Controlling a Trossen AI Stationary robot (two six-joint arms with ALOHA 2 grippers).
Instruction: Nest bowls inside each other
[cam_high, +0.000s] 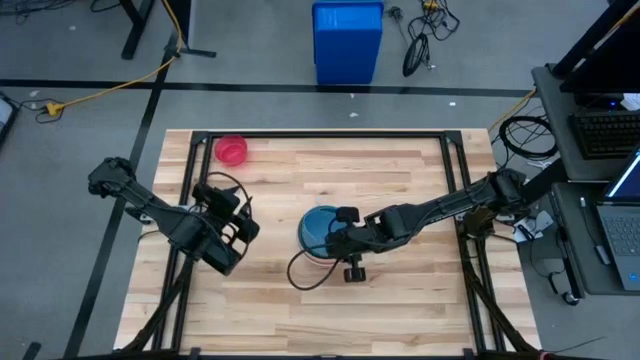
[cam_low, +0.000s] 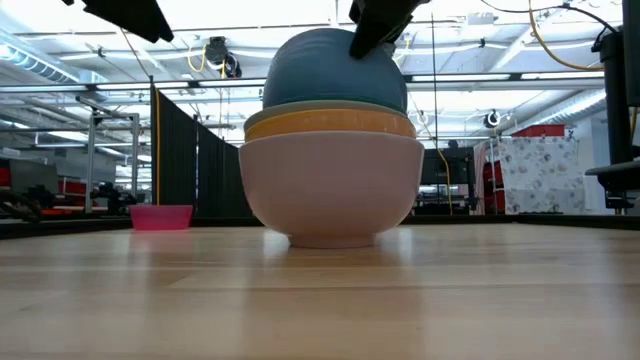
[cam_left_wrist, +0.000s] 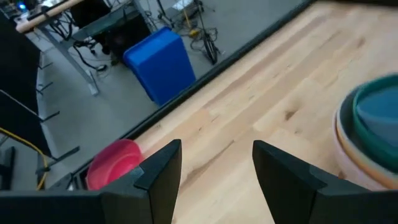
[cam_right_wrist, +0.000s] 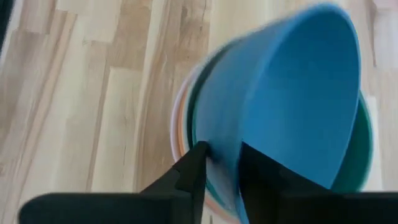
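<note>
Blue bowl (cam_right_wrist: 286, 93) tilts over our stack (cam_low: 332, 190) – our right gripper (cam_right_wrist: 219, 165) pinches its rim, likely to seat it; our left gripper (cam_left_wrist: 214, 168) waits nearby, fingers apart.

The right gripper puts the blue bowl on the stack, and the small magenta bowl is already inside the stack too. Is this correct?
Not quite. The magenta bowl sits alone near the table's far left corner, apart from the stack, as the high view shows. The right gripper is indeed at the blue bowl on the stack.
</note>
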